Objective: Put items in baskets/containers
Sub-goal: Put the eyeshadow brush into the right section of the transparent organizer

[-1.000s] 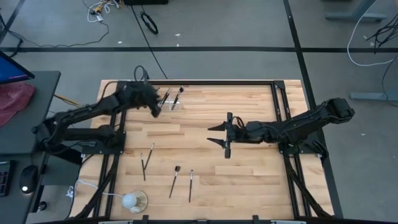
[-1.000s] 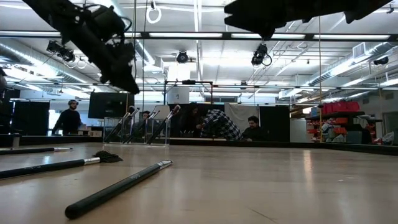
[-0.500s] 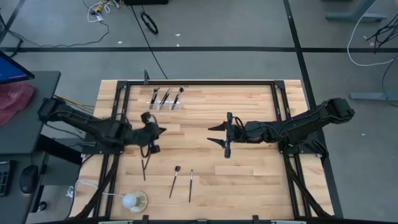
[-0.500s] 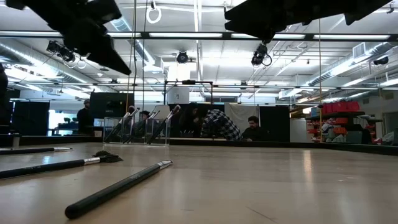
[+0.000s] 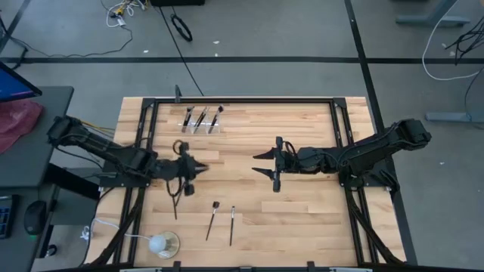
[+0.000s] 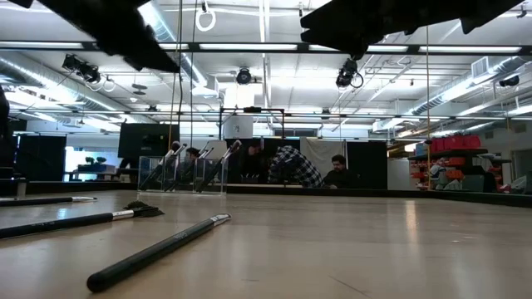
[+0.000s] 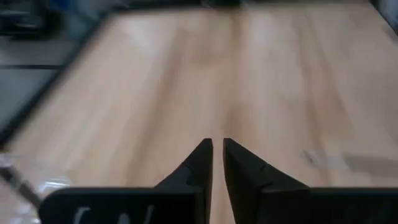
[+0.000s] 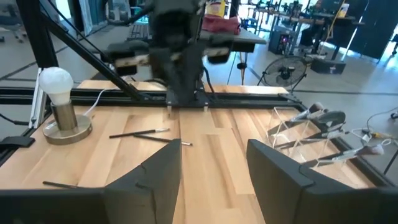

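The clear holder (image 5: 203, 121) stands near the table's far edge with three brushes leaning in it; the low view shows it far off (image 6: 187, 170). Several dark brushes lie flat on the wood: a pair (image 5: 177, 195) near the left side, and two more (image 5: 213, 220) (image 5: 231, 225) toward the near edge. My left gripper (image 5: 194, 168) hovers just beyond the pair, shut and holding nothing (image 7: 216, 152). My right gripper (image 5: 271, 163) waits half open over the table's middle (image 8: 211, 158).
A white ball lamp on a metal round base (image 5: 162, 243) with a cord sits at the near left corner. Black frame rails (image 5: 144, 143) run along the table's left, right and far sides. Bare wood lies between the two grippers. People show in the room behind (image 6: 337, 170).
My left arm has drawn back from the holder at the far edge and swung toward the near edge, ending over the wood just beyond the pair of brushes, then edged a little toward the right. The holder now stands uncovered with three brushes in it.
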{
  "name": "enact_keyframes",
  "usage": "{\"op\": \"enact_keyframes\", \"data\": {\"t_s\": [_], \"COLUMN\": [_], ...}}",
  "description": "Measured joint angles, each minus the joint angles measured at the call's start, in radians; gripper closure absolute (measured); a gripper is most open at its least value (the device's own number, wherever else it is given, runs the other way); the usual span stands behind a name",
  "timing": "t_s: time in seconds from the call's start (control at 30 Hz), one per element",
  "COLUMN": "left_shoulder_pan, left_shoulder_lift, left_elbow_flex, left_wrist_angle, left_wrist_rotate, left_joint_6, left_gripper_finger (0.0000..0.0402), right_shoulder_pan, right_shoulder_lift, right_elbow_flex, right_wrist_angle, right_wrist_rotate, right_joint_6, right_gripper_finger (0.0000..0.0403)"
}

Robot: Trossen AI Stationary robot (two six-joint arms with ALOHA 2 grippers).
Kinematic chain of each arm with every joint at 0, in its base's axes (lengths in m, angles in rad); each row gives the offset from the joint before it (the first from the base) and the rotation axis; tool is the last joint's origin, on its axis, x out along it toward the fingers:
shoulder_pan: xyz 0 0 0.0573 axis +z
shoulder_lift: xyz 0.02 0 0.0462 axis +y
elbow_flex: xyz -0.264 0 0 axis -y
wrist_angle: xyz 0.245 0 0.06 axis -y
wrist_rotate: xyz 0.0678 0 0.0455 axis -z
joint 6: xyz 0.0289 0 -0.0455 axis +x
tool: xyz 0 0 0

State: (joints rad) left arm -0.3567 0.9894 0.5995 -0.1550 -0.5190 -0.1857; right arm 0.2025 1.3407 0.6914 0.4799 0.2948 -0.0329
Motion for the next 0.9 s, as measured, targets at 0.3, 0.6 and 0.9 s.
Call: {"op": "enact_keyframes", "data": {"t_s": [0.3, 0.6, 0.9], "left_shoulder_pan": [0.02, -0.129, -0.271], "left_shoulder_lift": [0.011, 0.163, 0.309], "left_elbow_flex": [0.001, 0.001, 0.001], "left_wrist_angle": [-0.201, -0.41, -0.619], "left_wrist_rotate": [-0.022, 0.006, -0.034], "left_joint_6": [-0.233, -0.575, -1.055], "left_gripper_finger": [0.0273, 0.0214, 0.0218], "right_shoulder_pan": [0.002, 0.02, 0.022], "right_shoulder_lift": [0.0, 0.0, 0.0], "right_elbow_flex": [0.0, 0.0, 0.0], "right_wrist_angle": [-0.064, -0.076, -0.062], "right_wrist_rotate": [-0.001, -0.001, 0.0], "right_joint_6": [0.078, 0.104, 0.104], "right_gripper_finger": [0.0218, 0.0218, 0.0218]}}
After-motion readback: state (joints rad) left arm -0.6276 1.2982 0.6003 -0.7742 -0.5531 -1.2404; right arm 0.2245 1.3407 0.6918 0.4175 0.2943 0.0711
